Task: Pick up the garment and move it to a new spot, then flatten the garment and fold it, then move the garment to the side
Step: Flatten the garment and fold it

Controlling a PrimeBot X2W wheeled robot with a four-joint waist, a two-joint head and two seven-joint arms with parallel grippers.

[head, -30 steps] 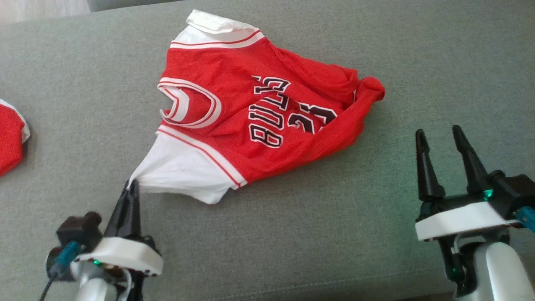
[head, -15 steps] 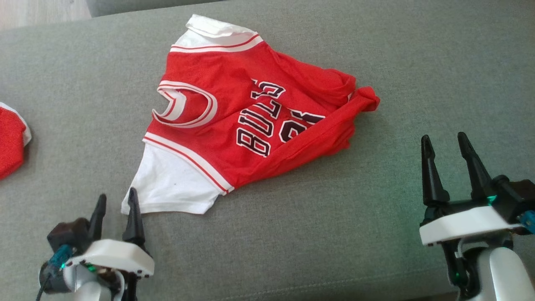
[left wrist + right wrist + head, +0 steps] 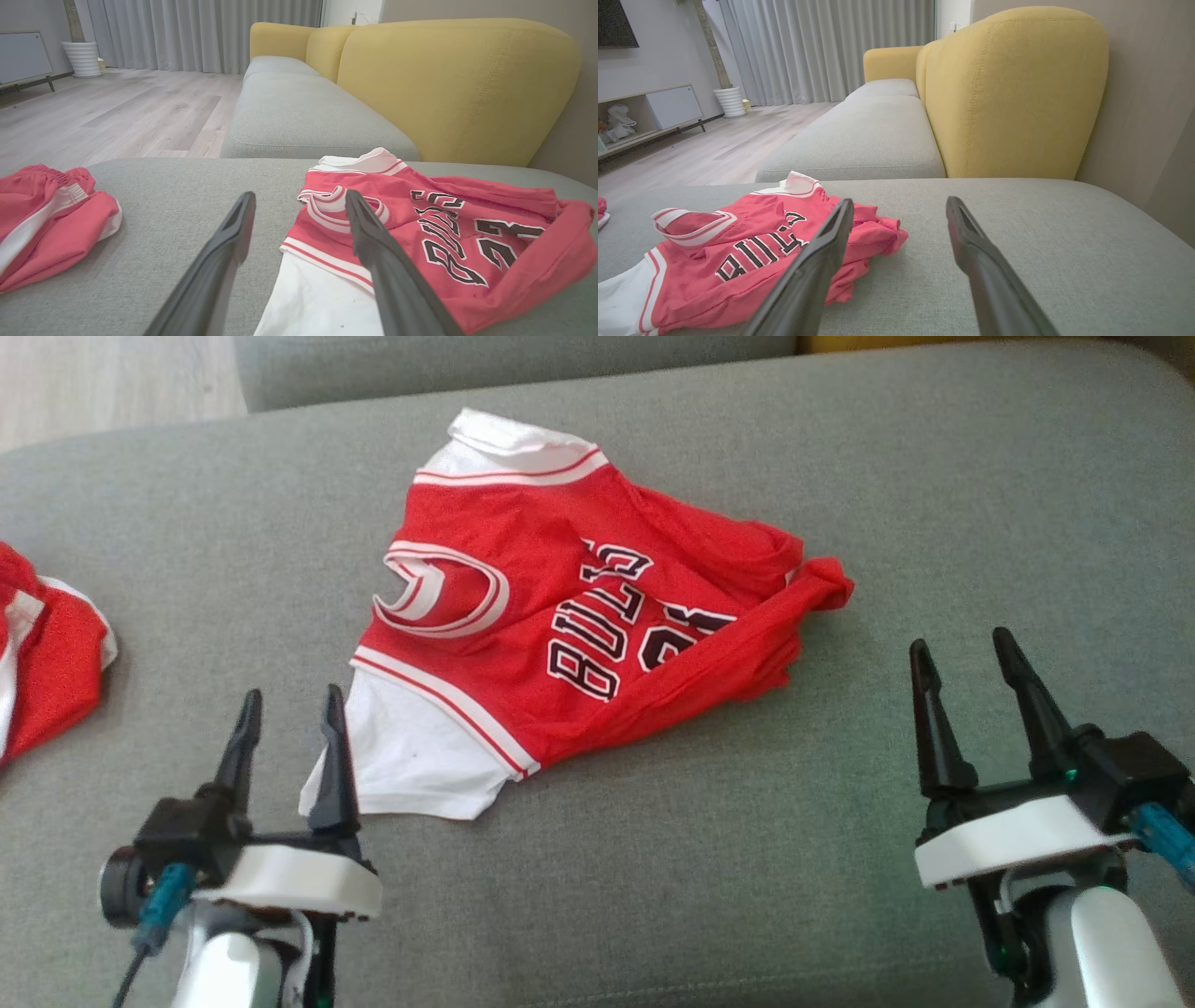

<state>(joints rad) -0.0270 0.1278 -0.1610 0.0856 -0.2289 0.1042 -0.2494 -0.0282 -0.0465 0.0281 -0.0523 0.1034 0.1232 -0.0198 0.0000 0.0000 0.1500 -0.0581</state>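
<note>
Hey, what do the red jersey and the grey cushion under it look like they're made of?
Jersey: seems a thin, limp knit, probably polyester, with little sheen; it crumples into soft folds at its bunched end. Cushion: looks like matte woven upholstery fabric; a fine flecked grain shows, and a stitched seam runs along its near edge.

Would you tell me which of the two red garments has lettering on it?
The jersey in the middle; the bundled garment at the left shows none.
</note>
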